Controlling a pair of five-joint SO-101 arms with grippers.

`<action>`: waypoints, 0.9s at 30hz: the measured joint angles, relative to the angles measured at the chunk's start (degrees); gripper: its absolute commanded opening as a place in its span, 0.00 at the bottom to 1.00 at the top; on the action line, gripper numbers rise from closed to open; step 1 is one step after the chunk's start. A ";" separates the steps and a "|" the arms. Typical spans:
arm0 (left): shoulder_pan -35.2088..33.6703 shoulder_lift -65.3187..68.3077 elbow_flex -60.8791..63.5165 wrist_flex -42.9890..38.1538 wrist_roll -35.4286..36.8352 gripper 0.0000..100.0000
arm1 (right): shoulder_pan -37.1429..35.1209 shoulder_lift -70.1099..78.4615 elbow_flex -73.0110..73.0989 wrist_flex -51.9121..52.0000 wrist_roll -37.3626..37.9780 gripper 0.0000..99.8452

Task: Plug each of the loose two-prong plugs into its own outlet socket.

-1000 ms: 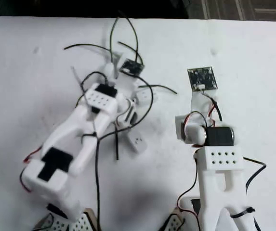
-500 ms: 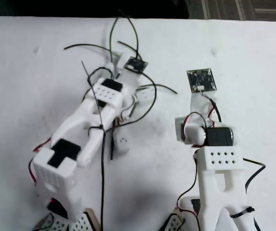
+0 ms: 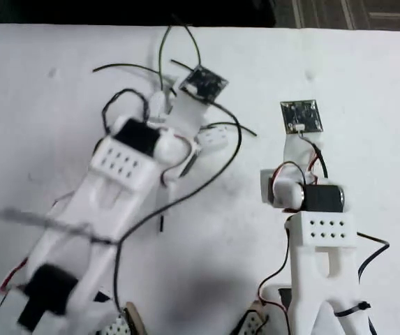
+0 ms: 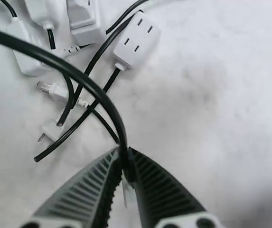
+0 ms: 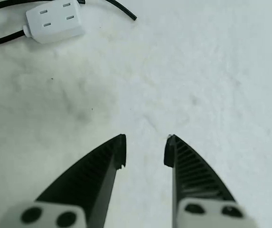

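Left gripper (image 4: 125, 164) pinched tight on black cord (image 4: 86, 83). White outlet socket (image 4: 136, 40) and loose two-prong plug (image 4: 60, 91) lie near it. Right gripper (image 5: 145, 151) spread above table (image 5: 211, 71).

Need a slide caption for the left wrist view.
Left gripper pinching a black cord, outlet socket and loose two-prong plugs beyond.

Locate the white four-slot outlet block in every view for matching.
High view: the white four-slot outlet block lies mid-table between the arms.
Left wrist view: the block lies beyond the left gripper, shut on a thick black cable.
Right wrist view: the block lies beyond the open right gripper.
Shared: a thin black cable passes beside it.
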 measured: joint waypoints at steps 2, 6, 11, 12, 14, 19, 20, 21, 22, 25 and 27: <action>1.05 -5.45 4.66 0.00 -2.29 0.09 | 0.00 0.00 0.00 0.00 0.00 0.13; 3.16 -13.80 16.79 -4.92 -5.10 0.19 | 0.79 0.00 0.00 0.00 0.35 0.13; 6.51 -15.91 31.74 -15.65 -7.65 0.19 | 8.53 0.00 -1.05 0.00 0.44 0.13; 7.47 -15.91 33.85 -17.41 -8.53 0.19 | 10.02 0.00 -1.67 0.00 0.44 0.13; 9.67 -15.91 36.57 -19.34 -9.41 0.19 | 12.48 0.00 -2.81 0.00 0.53 0.13; 12.84 -16.53 36.48 -17.76 -9.85 0.21 | 15.47 0.00 -3.34 0.00 0.62 0.13; 12.84 -16.53 35.87 -16.79 -9.85 0.22 | 15.65 0.00 -3.34 0.00 0.62 0.13; 12.75 -16.53 35.16 -15.82 -9.85 0.24 | 15.74 0.00 -3.34 0.00 0.62 0.13; 12.31 -16.53 34.46 -14.95 -9.85 0.26 | 15.74 0.00 -3.34 0.00 0.62 0.13; 9.85 -16.53 34.02 -13.80 -10.20 0.28 | 15.74 0.00 -3.34 0.00 0.62 0.13; 8.09 -16.53 34.02 -13.63 -11.87 0.28 | 15.74 0.00 -3.34 0.00 0.62 0.13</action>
